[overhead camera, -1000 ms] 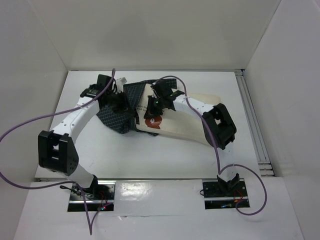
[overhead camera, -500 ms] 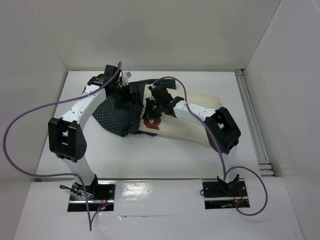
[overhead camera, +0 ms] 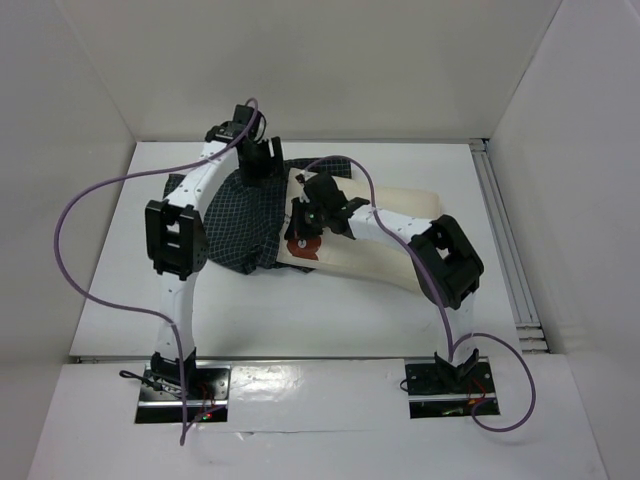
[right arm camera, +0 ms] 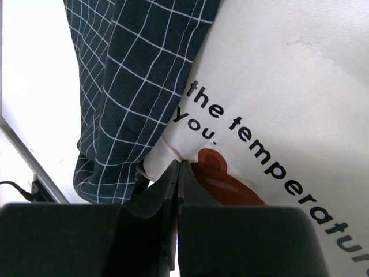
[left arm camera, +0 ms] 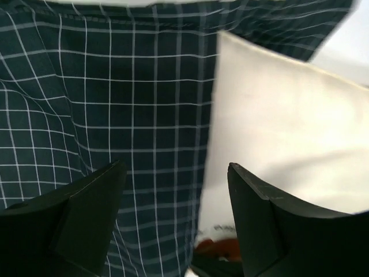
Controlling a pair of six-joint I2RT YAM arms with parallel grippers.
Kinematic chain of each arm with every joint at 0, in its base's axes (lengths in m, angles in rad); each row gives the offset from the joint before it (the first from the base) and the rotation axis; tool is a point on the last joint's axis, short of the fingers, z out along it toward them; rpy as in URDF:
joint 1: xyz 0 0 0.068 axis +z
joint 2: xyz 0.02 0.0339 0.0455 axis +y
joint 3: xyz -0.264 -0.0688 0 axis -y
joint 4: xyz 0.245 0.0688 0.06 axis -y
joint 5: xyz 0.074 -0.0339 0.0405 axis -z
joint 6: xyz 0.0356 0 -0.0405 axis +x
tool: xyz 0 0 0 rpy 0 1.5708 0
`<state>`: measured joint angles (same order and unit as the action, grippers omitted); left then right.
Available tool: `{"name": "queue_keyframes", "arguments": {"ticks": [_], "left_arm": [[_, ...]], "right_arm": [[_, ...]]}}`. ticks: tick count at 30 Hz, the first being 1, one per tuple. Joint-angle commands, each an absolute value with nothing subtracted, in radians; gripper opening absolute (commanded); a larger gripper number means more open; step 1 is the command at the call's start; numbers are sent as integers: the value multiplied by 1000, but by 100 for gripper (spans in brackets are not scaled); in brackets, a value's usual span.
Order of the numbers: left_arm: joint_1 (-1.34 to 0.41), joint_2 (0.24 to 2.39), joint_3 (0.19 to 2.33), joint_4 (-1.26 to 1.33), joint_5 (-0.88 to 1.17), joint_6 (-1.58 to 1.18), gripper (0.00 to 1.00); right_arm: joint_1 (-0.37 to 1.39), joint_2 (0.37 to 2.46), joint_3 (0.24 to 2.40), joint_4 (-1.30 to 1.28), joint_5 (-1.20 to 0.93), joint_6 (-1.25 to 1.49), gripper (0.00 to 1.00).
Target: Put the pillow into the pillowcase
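Observation:
The cream pillow (overhead camera: 360, 262) lies across the middle of the table, its left end overlapped by the dark checked pillowcase (overhead camera: 235, 215). My left gripper (overhead camera: 267, 172) hovers over the pillowcase's far edge. In the left wrist view it is open (left arm camera: 176, 170), nothing between its fingers, above where the pillowcase (left arm camera: 86, 115) meets the pillow (left arm camera: 288, 127). My right gripper (overhead camera: 301, 230) is shut on a pinch of the pillow's fabric (right arm camera: 288, 86) at its tip (right arm camera: 180, 164), beside the reddish mark (right arm camera: 225, 184) and the printed words. The pillowcase hem (right arm camera: 132, 69) lies just left of it.
White walls close in the table on the left, back and right. A metal rail (overhead camera: 505, 250) runs along the right edge. Purple cables loop from both arms, the left one (overhead camera: 70, 230) swinging wide over the left side.
My left gripper has opened and let go of the pillowcase, then swung farther back over its back edge. The pillowcase has settled flatter. The right gripper keeps its pinch.

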<state>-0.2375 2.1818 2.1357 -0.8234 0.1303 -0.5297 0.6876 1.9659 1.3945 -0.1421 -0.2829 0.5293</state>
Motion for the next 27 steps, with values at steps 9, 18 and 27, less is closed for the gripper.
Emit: {"name": "queue_keyframes", "arguments": {"ticks": [9, 18, 27], "left_arm": [[-304, 2289, 2217, -813, 95, -511, 68], [-304, 2335, 2247, -813, 129, -520, 7], [-313, 2335, 2338, -764, 558, -520, 0]], "right_arm": [[724, 1937, 1378, -160, -305, 515, 0], [724, 1919, 1368, -169, -314, 506, 0], [805, 1819, 1356, -81, -281, 476, 0]]}}
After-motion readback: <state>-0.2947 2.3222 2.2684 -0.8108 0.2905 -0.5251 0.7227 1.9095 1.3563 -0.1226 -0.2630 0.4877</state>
